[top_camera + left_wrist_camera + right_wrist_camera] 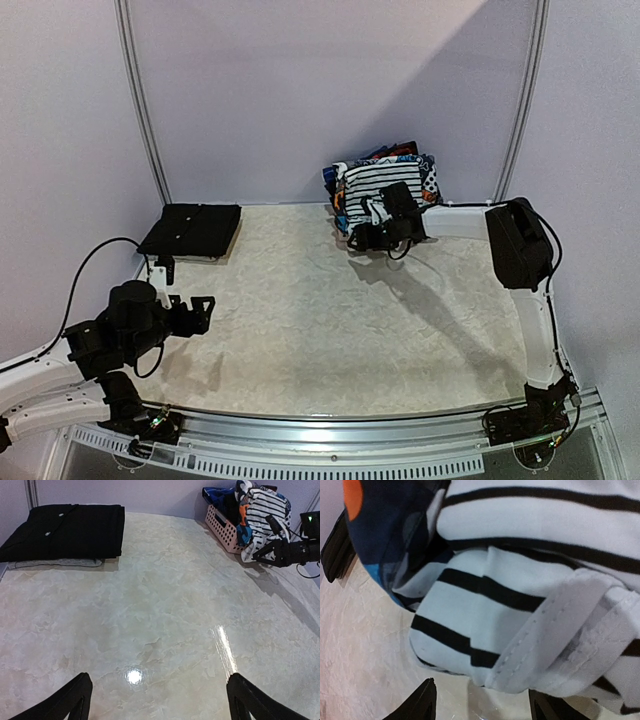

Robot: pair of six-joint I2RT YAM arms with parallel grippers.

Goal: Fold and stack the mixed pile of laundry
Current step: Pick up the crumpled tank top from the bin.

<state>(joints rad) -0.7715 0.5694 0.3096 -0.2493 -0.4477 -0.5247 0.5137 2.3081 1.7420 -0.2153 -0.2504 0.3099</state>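
Poising right pincer (pixel 481 702), spread apart, just beneath hanging hem corner of striped garment (pixel 485 630) at far right, clamping nothing yet. Parking left pincer (pixel 159 697), also spread, well apart at near left.

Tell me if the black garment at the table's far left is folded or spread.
Folded: the black garment lies as a compact, square-edged rectangle, with layers showing along its near edge.

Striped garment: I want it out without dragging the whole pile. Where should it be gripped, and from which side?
Take the stitched hem of the striped garment that hangs over the front of the pink basket, coming low from the table side: that doubled edge droops free ahead of the right end effector.
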